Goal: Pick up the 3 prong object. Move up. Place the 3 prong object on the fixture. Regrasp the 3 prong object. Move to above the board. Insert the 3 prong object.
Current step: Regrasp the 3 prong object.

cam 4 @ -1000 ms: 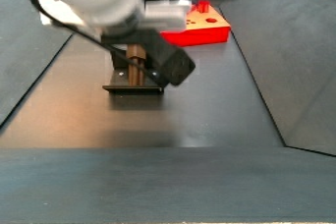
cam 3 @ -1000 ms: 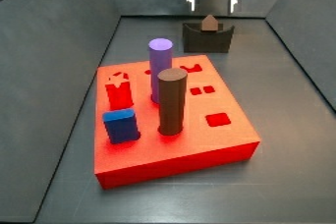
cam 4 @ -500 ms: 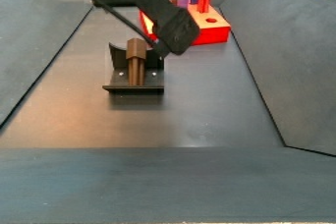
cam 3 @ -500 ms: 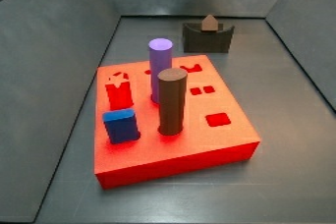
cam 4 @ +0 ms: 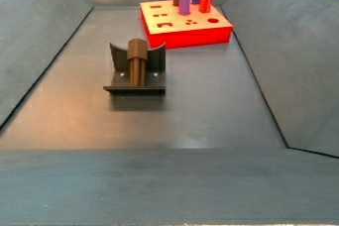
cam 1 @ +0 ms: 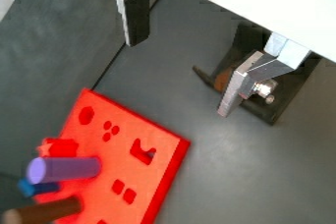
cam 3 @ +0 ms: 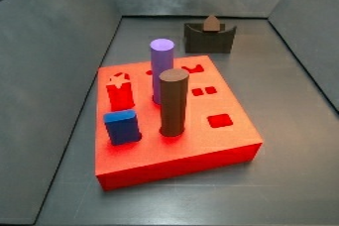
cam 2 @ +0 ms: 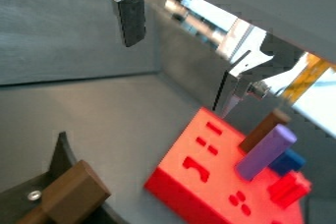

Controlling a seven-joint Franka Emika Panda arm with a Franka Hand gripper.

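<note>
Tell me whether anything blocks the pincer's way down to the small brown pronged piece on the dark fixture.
Nothing visible does. The open pincer is above, out of both side views. The small brown pronged piece sits exposed in the dark fixture; the red board with its cylinders stands well apart.

Gripper (cam 1: pixel 184 56) seen only in both wrist views, high above floor: two flat silver plate fingers (cam 1: pixel 132 12) w/ dark pads, nothing betw. them. One finger (cam 2: pixel 239 79) has a small round screw near its base. White housing edge (cam 1: pixel 250 2) behind fingers.
</note>
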